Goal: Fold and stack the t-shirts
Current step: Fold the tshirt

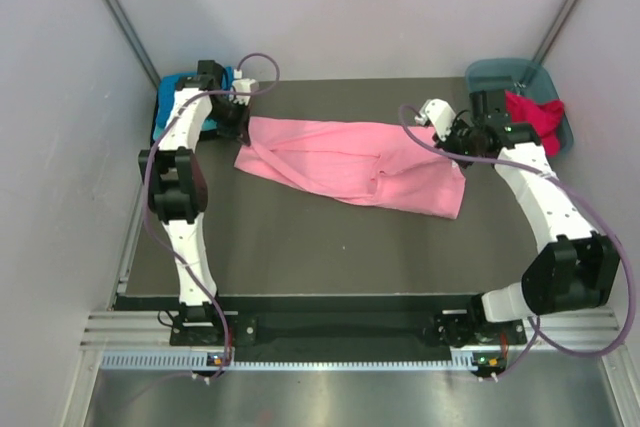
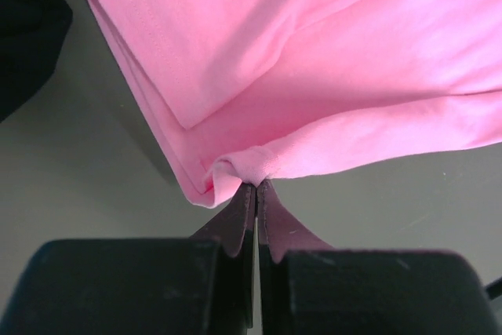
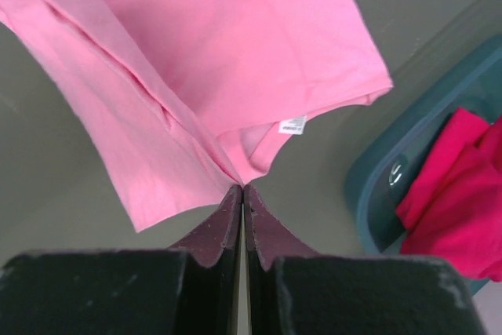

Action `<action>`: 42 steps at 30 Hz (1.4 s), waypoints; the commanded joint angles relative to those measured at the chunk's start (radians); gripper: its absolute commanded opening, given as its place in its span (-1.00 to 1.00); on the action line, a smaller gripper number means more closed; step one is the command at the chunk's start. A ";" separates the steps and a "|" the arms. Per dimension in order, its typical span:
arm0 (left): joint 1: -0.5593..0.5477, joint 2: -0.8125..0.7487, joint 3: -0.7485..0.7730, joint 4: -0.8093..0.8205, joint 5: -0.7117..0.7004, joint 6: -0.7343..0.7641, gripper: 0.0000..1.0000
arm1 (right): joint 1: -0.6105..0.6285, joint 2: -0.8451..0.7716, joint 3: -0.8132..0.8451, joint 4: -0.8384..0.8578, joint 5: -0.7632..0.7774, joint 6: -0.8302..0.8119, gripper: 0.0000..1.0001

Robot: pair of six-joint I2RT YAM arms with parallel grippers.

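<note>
A light pink t-shirt (image 1: pixel 350 159) is stretched across the middle of the dark table between both arms. My left gripper (image 1: pixel 240 125) is shut on its left edge; in the left wrist view the gripper (image 2: pixel 256 186) pinches a bunched fold of pink shirt (image 2: pixel 314 60). My right gripper (image 1: pixel 447 139) is shut on its right end; in the right wrist view the gripper (image 3: pixel 242 187) grips the pink shirt (image 3: pixel 204 60) near its white label. A crimson red shirt (image 1: pixel 532 114) lies in the tub. A bright blue shirt (image 1: pixel 172 87) and a black one (image 2: pixel 23 37) lie behind my left arm.
The blue-grey plastic tub (image 1: pixel 500 72) stands at the back right corner and also shows in the right wrist view (image 3: pixel 376 186). The table's dark mat (image 1: pixel 320 247) runs to the front edge. Grey walls close in left, right and behind.
</note>
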 commanded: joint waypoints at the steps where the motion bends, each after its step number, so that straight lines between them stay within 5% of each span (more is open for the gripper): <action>1: 0.003 0.008 0.050 -0.003 -0.027 -0.019 -1.00 | -0.029 0.061 0.112 0.071 0.013 0.022 -1.00; 14: 0.004 0.090 0.148 0.031 -0.085 -0.054 -1.00 | -0.054 0.371 0.402 0.099 0.056 0.033 -1.00; 33: -0.001 0.162 0.260 0.066 -0.151 -0.089 -0.97 | -0.052 0.553 0.595 0.186 0.110 0.065 -1.00; 35: -0.002 0.162 0.254 0.073 -0.180 -0.100 -0.80 | -0.049 0.573 0.597 0.200 0.145 0.071 -0.92; 36: -0.007 0.159 0.251 0.089 -0.202 -0.106 -0.46 | -0.038 0.576 0.598 0.211 0.174 0.074 -0.75; 38: -0.005 0.127 0.248 0.095 -0.233 -0.114 -0.26 | -0.028 0.555 0.586 0.231 0.244 0.077 -0.39; 39: -0.005 0.105 0.247 0.112 -0.246 -0.118 -0.09 | -0.023 0.537 0.571 0.255 0.262 0.079 -0.35; 42: -0.007 0.022 0.233 0.138 -0.256 -0.125 -0.04 | -0.017 0.443 0.506 0.278 0.274 0.091 -0.19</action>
